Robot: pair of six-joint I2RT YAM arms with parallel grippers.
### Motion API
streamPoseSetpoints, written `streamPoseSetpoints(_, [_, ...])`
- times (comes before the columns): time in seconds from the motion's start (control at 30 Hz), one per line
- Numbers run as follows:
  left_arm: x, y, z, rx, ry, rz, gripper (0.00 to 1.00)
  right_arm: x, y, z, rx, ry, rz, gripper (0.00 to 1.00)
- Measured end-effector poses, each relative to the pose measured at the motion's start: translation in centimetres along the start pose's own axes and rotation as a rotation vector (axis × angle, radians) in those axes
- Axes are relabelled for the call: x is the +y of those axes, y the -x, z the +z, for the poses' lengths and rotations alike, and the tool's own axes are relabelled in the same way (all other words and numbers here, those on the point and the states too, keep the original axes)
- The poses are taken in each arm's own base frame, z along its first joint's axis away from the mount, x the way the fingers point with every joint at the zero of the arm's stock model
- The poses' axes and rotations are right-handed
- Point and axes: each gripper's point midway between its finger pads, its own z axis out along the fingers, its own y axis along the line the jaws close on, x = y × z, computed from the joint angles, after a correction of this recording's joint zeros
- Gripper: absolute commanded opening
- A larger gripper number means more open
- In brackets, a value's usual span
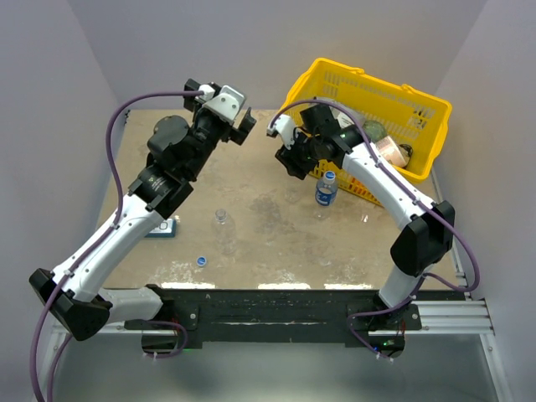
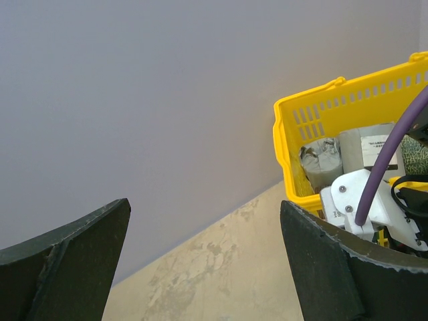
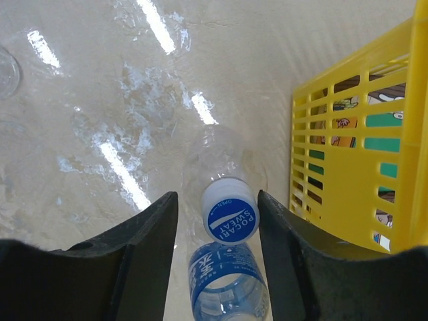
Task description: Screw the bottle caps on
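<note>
A clear bottle with a dark blue label point(image 1: 326, 191) stands by the basket with a blue-and-white cap point(image 3: 229, 210) on its neck. My right gripper point(image 1: 286, 157) is open; in the right wrist view point(image 3: 217, 194) the cap sits between the fingers with a gap on the left side only. An unlabelled clear bottle point(image 1: 222, 219) stands uncapped at mid table. A loose blue cap point(image 1: 202, 260) lies near the front. My left gripper point(image 1: 244, 126) is raised at the back, open and empty point(image 2: 204, 221). A faint clear bottle shape point(image 3: 221, 152) shows beyond the capped one.
A yellow basket point(image 1: 419, 100) with cans and packets stands at the back right, close to the labelled bottle; its wall shows in the right wrist view point(image 3: 348, 167). A blue-and-white flat packet point(image 1: 161, 228) lies under the left arm. Grey walls enclose the table.
</note>
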Motion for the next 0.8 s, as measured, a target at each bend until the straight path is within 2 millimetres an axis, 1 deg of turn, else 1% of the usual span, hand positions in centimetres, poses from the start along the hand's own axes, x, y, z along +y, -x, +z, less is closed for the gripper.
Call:
streamPoseSetpoints(0.13, [-0.2,-0.5,0.0,0.011,-0.003,0.001,0.99,-0.2,-0.1,0.0,0.005,-0.01,0.002,0.6])
streamPoseSetpoints(0.17, [-0.2,-0.6,0.0,0.012,-0.003,0.001,0.99,-0.2,-0.1,0.0,0.007,-0.014,0.002,0.66])
streamPoseSetpoints(0.23, [-0.2,-0.7,0.0,0.013,-0.003,0.0,0.99,-0.3,-0.2,0.0,0.009,-0.019,0.004,0.7])
streamPoseSetpoints(0.27, [-0.2,-0.7,0.0,0.014,-0.003,0.0,0.99,-0.3,-0.1,-0.1,0.009,-0.02,0.008,0.76])
streamPoseSetpoints(0.43, [-0.5,-1.2,0.0,0.024,-0.007,0.001,1.0,-0.6,0.9,-0.6,-0.017,-0.031,0.013,0.87])
streamPoseSetpoints(0.53, [-0.4,-1.2,0.0,0.026,-0.004,0.002,0.99,-1.0,2.4,-1.4,-0.058,-0.039,0.016,0.91])
streamPoseSetpoints(0.6, [-0.1,-1.3,0.0,0.031,0.009,0.003,1.0,-1.1,4.0,-2.2,-0.108,-0.036,0.014,0.98])
streamPoseSetpoints(0.63, [0.2,-1.5,-0.1,0.038,0.019,0.003,1.0,-1.0,4.8,-2.6,-0.131,-0.027,0.013,0.99])
streamPoseSetpoints(0.67, [0.7,-1.8,-0.2,0.048,0.032,0.004,1.0,-0.8,6.0,-3.3,-0.172,-0.006,0.006,0.99])
streamPoseSetpoints(0.7, [1.4,-2.1,-0.3,0.058,0.052,0.003,1.0,-0.5,6.8,-3.6,-0.201,0.013,0.0,0.99])
streamPoseSetpoints(0.73, [2.5,-2.8,-0.6,0.077,0.082,0.0,1.0,0.0,7.7,-4.1,-0.242,0.044,-0.008,0.98])
streamPoseSetpoints(0.8, [4.9,-4.2,-1.5,0.117,0.15,0.001,1.0,1.8,9.0,-5.0,-0.318,0.13,-0.016,0.99])
